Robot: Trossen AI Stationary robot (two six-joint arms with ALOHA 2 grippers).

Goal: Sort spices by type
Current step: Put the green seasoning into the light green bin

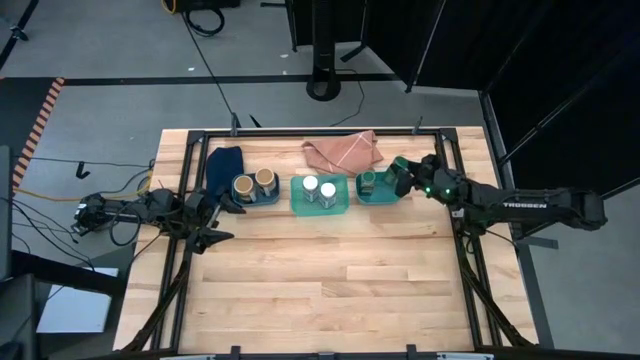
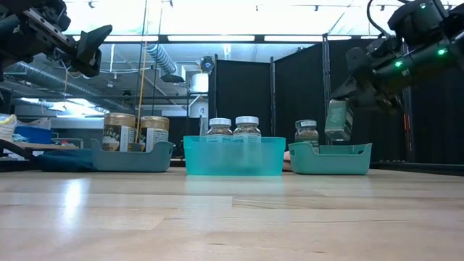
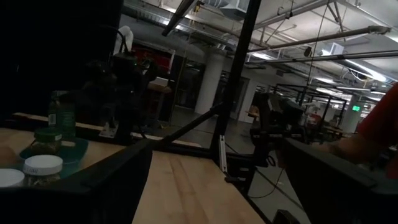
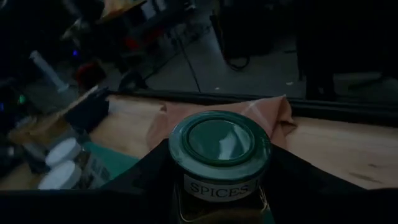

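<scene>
Wooden table inside a dark frame, open workshop with ceiling lights beyond; three trays in a row along the far part of the top: left tray, middle tray, right tray; a pinkish cloth behind them and a dark blue cloth by the left tray.

Sorting looks nearly finished; two tan-lidded jars stand side by side in the left tray, two white-lidded jars in the middle tray, one green-lidded jar already in the right tray; one type per tray, so the last jar likely belongs beside that green one.

Right gripper hangs at the right tray's outer end, clenched on the second green-lidded jar; its wrist view shows the lid between the dark fingers, label reading SPICES; low view shows that jar lifted and slightly tilted above the tray's rim, not resting on anything; held high probably to clear the wall before lowering.

Left gripper waits near the table's left edge, just in front of the left tray, carrying nothing, fingers spread apart; parked out of the way, I judge.

Next step, as a guess: lower the jar into the free space of the right tray without knocking its neighbour.
</scene>
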